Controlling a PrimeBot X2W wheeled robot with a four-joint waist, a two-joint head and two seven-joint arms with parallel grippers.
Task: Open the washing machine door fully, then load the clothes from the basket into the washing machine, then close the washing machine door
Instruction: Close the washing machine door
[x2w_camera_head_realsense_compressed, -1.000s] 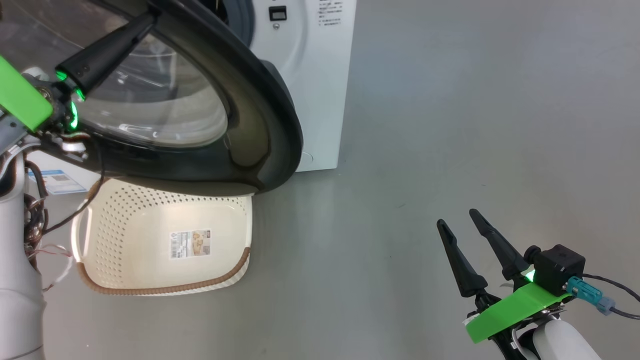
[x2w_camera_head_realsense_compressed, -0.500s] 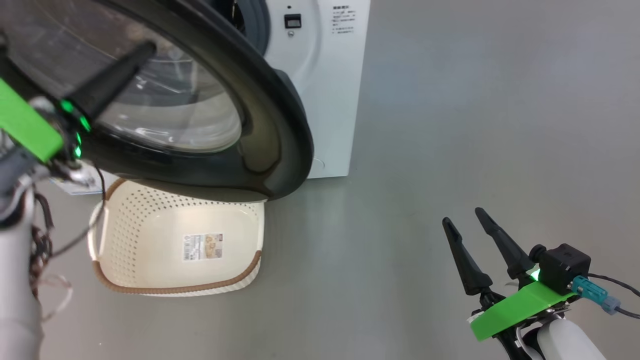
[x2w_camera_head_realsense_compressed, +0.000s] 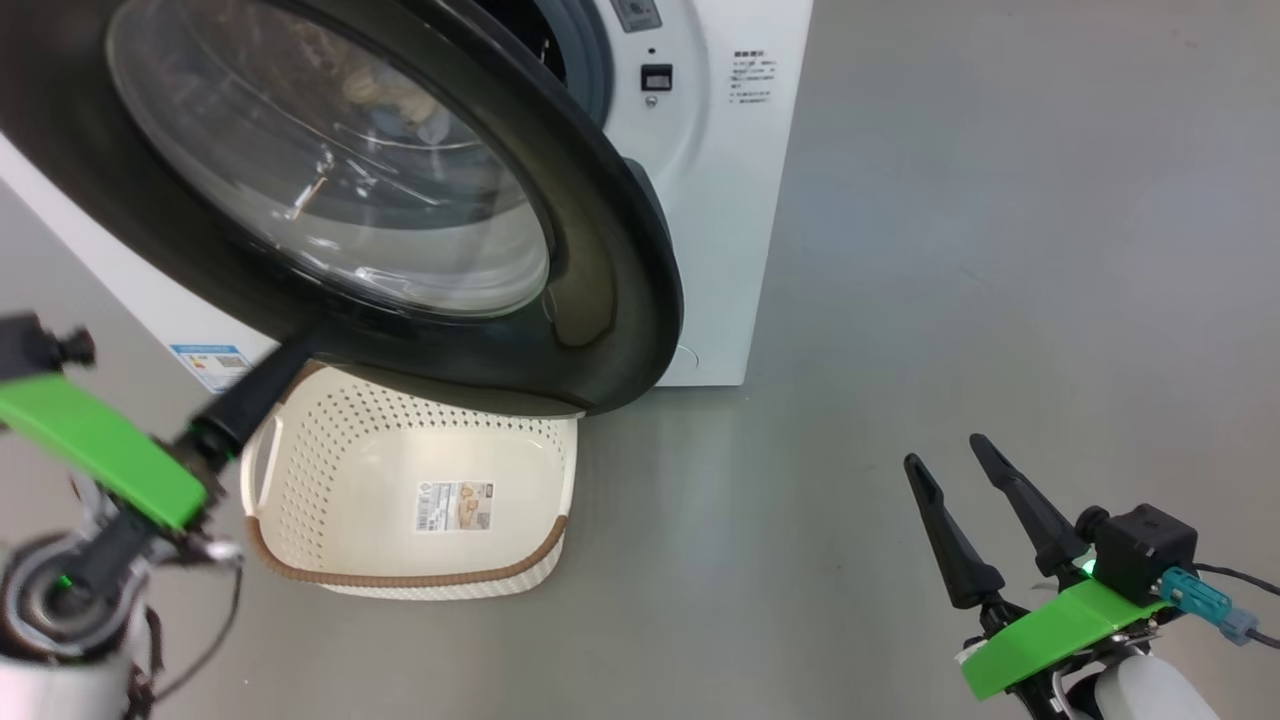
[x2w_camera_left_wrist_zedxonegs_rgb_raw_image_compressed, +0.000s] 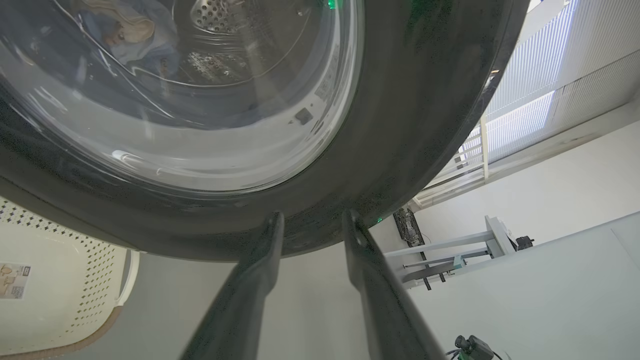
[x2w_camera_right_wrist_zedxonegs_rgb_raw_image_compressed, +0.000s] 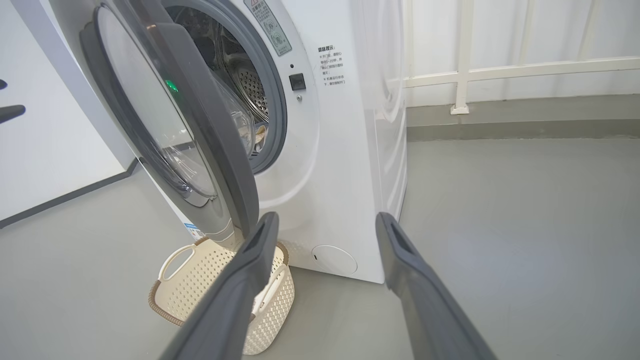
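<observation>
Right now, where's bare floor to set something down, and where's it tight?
Free: grey floor right of the washing machine, up to the right tool; also the strip before the basket. Crowded: under the door, which overhangs the basket, with the left tool by its rim.

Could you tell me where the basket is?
In the head view, the cream plastic basket sits on the floor, lower left, under the round black door of the white washing machine.

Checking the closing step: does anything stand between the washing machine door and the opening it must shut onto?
Nothing visible does: the gap behind the door is free in the right wrist view; clothes lie within the drum.
</observation>
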